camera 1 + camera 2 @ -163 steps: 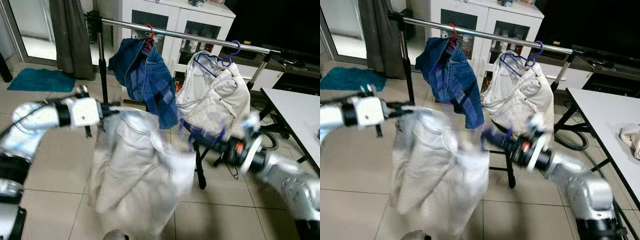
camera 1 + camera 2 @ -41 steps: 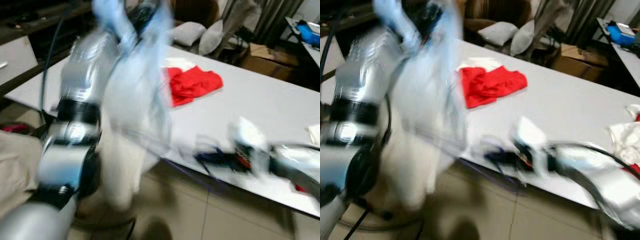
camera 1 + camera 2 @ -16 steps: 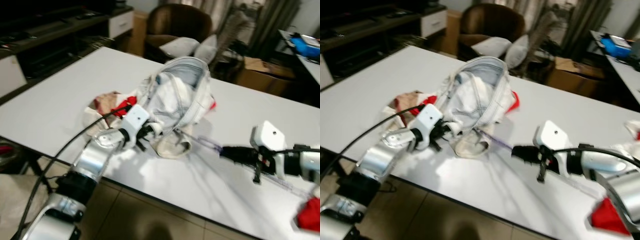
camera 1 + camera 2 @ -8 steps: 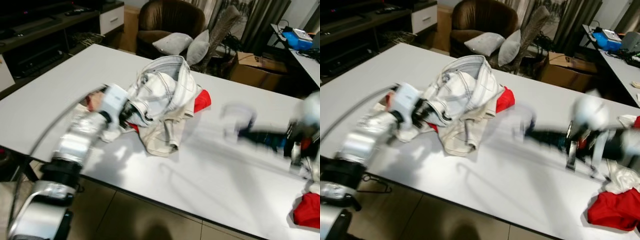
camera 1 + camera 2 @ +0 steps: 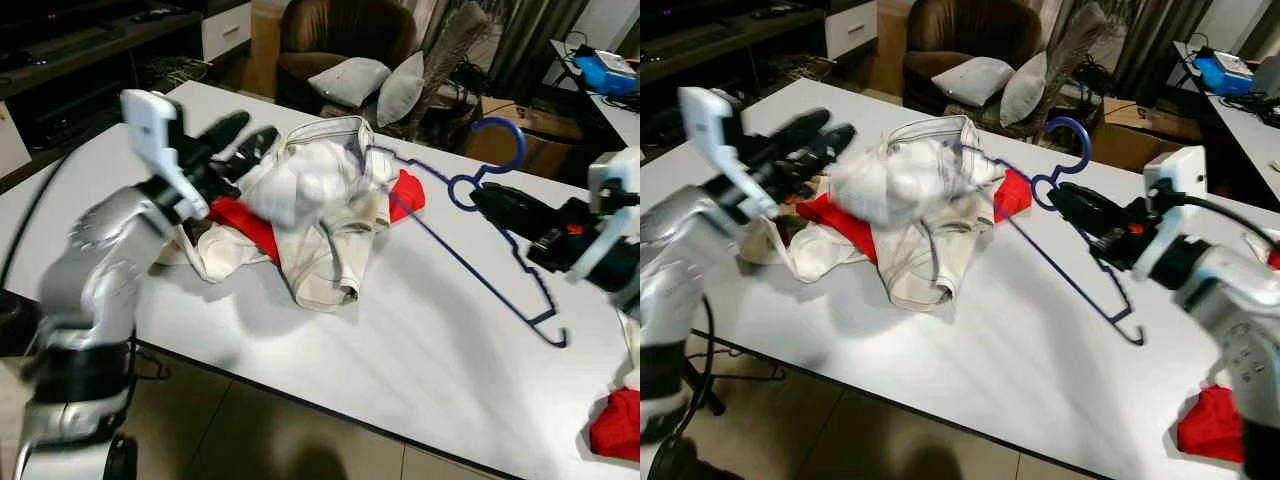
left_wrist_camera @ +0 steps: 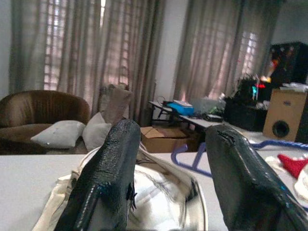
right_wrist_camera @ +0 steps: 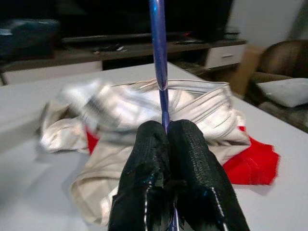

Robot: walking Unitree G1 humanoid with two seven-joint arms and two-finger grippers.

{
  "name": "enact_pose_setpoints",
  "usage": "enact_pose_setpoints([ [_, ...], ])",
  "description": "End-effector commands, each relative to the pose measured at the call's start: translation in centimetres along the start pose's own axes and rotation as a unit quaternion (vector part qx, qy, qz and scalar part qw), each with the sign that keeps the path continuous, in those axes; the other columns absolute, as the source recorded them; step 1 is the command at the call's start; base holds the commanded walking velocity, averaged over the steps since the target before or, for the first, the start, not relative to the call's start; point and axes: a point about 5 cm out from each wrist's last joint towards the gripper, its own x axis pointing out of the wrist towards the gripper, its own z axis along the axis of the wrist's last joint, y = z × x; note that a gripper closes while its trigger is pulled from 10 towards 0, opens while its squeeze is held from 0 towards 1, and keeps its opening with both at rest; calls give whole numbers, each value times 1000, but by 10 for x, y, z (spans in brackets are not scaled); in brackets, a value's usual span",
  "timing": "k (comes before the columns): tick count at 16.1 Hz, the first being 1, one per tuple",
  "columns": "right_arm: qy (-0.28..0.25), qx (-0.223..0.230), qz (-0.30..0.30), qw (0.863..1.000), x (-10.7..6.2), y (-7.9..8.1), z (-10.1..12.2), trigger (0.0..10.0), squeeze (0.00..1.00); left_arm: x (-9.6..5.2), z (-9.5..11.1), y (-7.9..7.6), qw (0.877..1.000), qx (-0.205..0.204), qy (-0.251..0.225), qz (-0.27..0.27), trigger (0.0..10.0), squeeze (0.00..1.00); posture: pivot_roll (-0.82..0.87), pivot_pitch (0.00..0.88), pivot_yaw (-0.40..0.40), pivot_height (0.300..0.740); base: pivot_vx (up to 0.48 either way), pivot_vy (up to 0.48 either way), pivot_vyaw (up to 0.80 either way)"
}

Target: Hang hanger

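A blue wire hanger (image 5: 480, 277) hangs above the white table (image 5: 420, 370), held at the neck below its hook by my right gripper (image 5: 487, 203), which is shut on it. In the right wrist view the black fingers (image 7: 154, 144) pinch the blue rod (image 7: 159, 48). One shoulder tip of the hanger reaches the waistband of the crumpled white trousers (image 5: 325, 215), which lie on a red garment (image 5: 405, 195). Part of the trousers is blurred. My left gripper (image 5: 245, 140) is raised just left of the pile, open and holding nothing, fingers (image 6: 106, 178) wide apart.
A second red cloth (image 5: 615, 425) lies at the table's right edge. Behind the table stand a brown armchair (image 5: 340, 25) with grey cushions (image 5: 385, 80) and a cardboard box (image 5: 510, 125). A low dark TV stand (image 5: 60, 45) is at far left.
My left gripper has let go of the white trousers and risen off the pile. My right gripper has swung up with the hanger.
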Motion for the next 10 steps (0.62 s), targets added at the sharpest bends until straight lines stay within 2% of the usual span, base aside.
enact_pose_setpoints([
  [1, 6, -10, -5, 1000, 0, 4, -1, 10000, 0, -3, 2, -6, 1000, -5, 5, -8, 10000, 0, 53, 0, -123, 740, 0, 0, 0],
  [3, 2, -21, -19, 1000, 4, 4, -1, 10000, 0, -9, 4, -13, 1000, -4, 15, -14, 10000, 0, 49, 0, -111, 740, 0, 0, 0],
  [4, -1, -32, -30, 999, 4, 3, 0, 10000, 0, -10, 1, -12, 1000, 3, 20, 0, 10000, 173, 49, 0, -109, 740, 0, 0, 0],
  [5, -1, -36, -38, 999, 5, 4, 0, 10000, 0, -12, -5, -11, 999, 12, 32, 22, 10000, 1000, 47, 0, -102, 740, 0, 0, 0],
  [7, -12, -26, -45, 999, 6, 19, -6, 10000, 0, -19, -19, -16, 996, 36, 46, 67, 10000, 969, 43, 0, -100, 740, 0, 0, 0],
  [8, -27, -7, -59, 998, 6, 29, -10, 10000, 0, -24, -23, -19, 993, 43, 40, 100, 10000, 0, 42, 0, -100, 740, 0, 0, 0],
  [9, -36, 19, -90, 995, 7, 35, -17, 10000, 0, -30, -32, -22, 990, 40, 50, 127, 10000, 0, 39, 0, -100, 740, 0, 0, -431],
  [10, -34, 41, -119, 991, 6, 42, -27, 10000, 0, -39, -44, -30, 988, 24, 62, 138, 10000, 0, 30, 0, -94, 740, 0, 450, -800],
])
